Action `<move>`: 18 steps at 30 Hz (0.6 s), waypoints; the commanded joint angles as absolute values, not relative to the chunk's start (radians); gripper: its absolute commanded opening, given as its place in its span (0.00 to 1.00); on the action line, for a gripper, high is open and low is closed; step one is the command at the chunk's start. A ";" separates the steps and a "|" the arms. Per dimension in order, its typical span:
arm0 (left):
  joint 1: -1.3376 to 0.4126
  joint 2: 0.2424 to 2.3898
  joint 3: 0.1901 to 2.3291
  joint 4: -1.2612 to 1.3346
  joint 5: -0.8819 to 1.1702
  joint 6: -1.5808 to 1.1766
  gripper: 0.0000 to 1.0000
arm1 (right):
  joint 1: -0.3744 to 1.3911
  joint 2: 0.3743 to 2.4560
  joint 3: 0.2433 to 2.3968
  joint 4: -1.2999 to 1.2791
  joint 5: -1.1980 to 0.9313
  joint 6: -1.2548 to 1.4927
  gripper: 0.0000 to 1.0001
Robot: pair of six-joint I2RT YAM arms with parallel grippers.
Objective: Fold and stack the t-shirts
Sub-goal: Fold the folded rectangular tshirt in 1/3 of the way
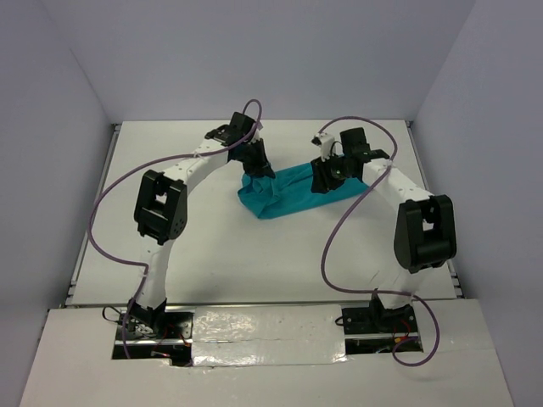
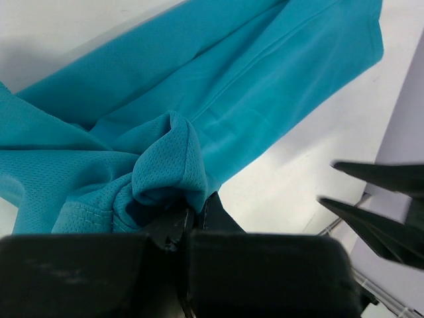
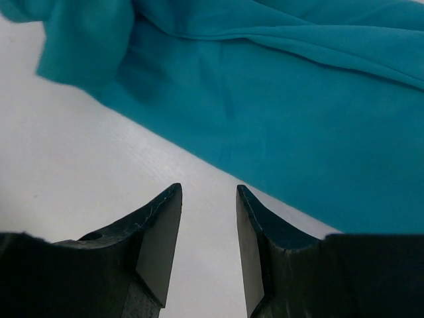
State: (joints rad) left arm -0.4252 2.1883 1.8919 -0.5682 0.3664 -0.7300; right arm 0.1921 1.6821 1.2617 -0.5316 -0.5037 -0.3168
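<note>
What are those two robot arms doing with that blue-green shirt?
They are working on folding the t-shirt, which lies bunched up on the white table. The left gripper is shut on a pinch of cloth at one end. The right gripper is open and holds nothing, over the table just beside the cloth's edge. The t-shirt is not neatly folded yet.

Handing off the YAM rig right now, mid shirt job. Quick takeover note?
The left claw is shut on a bunched fold of the teal t-shirt.
The right claw is open and empty, above bare table just short of the cloth's edge.
The shirt lies mid-table as a long, rumpled band between the two arms.
Done: at most a rough partial fold.
Left: flatten, finish the fold, set it down. No stack or second shirt in view.
</note>
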 commanded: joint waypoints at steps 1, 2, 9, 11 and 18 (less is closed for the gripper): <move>-0.445 2.177 1.917 -0.517 0.417 -0.765 0.00 | 0.207 1.742 1.270 -0.460 -0.426 -0.244 0.46; -0.446 2.178 1.919 -0.512 0.420 -0.768 0.00 | 0.212 1.762 1.294 -0.466 -0.425 -0.238 0.45; -0.457 2.203 1.947 -0.509 0.425 -0.785 0.00 | 0.250 1.894 1.348 -0.477 -0.393 -0.169 0.43; -0.457 2.207 1.950 -0.508 0.425 -0.787 0.00 | 0.256 1.922 1.356 -0.479 -0.382 -0.166 0.42; -0.466 2.223 1.968 -0.480 0.445 -0.818 0.00 | 0.268 1.979 1.364 -0.499 -0.388 -0.141 0.41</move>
State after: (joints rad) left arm -0.4572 2.2063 1.9205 -0.5217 0.4076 -0.7910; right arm 0.2581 1.9629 1.3262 -0.4995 -0.3950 -0.1677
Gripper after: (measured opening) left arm 0.043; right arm 0.410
